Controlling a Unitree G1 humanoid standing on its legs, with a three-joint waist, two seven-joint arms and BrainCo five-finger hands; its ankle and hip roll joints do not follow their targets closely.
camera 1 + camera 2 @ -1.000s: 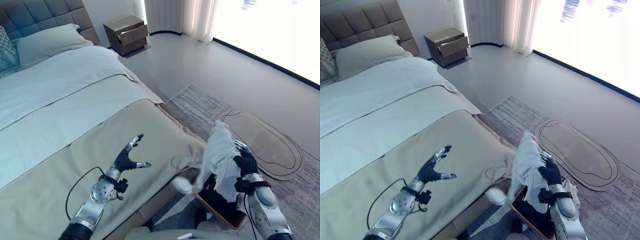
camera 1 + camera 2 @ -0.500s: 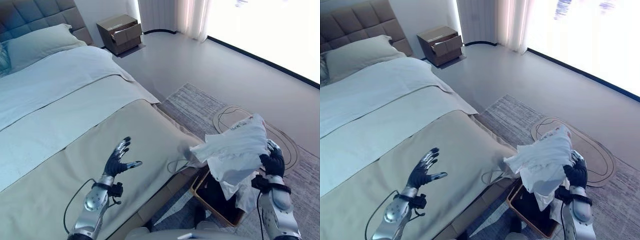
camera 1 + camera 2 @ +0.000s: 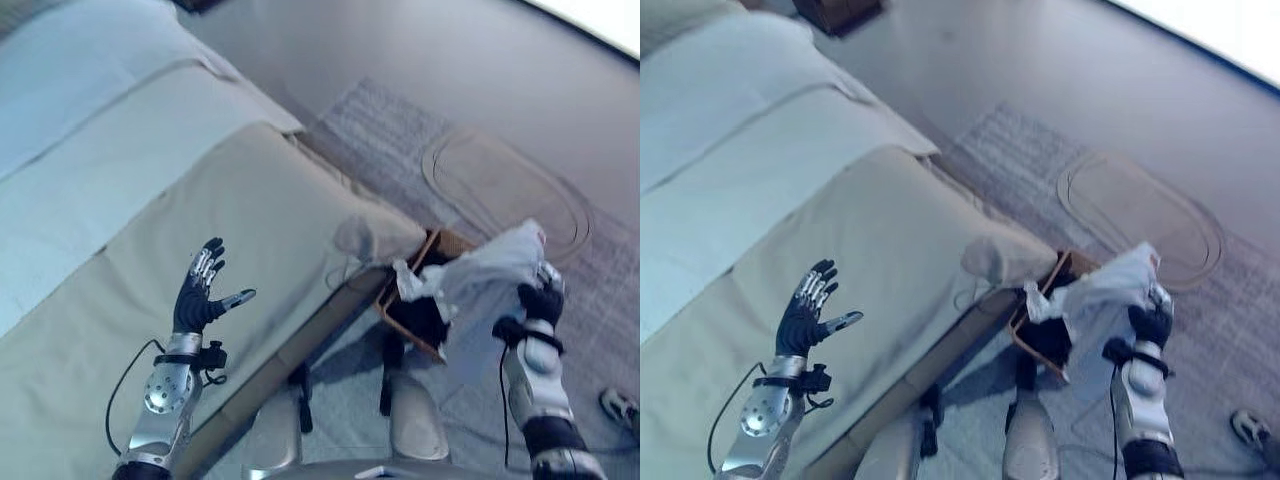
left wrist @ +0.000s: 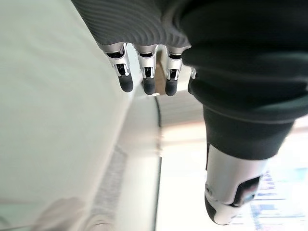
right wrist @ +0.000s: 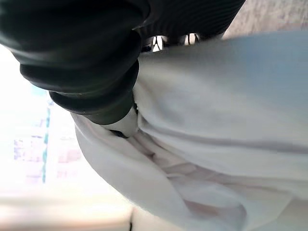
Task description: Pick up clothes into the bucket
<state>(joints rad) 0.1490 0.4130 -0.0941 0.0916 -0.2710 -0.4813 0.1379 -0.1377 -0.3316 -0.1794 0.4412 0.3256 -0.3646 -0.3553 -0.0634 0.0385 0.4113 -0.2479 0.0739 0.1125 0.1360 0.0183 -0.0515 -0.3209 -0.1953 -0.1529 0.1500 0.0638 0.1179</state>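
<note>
My right hand [image 3: 542, 302] is shut on a white garment [image 3: 478, 283], held up over the floor at the bed's foot. In the right wrist view the garment [image 5: 226, 120] bunches against the thumb [image 5: 122, 120]. The cloth hangs over and beside a brown bucket [image 3: 412, 320] with a dark inside, standing on the floor against the bed's corner; part of its rim is hidden by the cloth. My left hand [image 3: 198, 296] is raised over the beige blanket [image 3: 200, 230] with straight spread fingers [image 4: 147, 82], holding nothing.
The bed [image 3: 750, 170] takes up the left side, its corner [image 3: 390, 235] next to the bucket. A grey rug [image 3: 400, 140] with an oval mat [image 3: 505, 185] lies on the floor beyond. A shoe [image 3: 622, 408] shows at the right edge.
The camera has tilted down, so the whole scene shifted. My right hand has lowered the white garment. The left hand stays raised and open.
</note>
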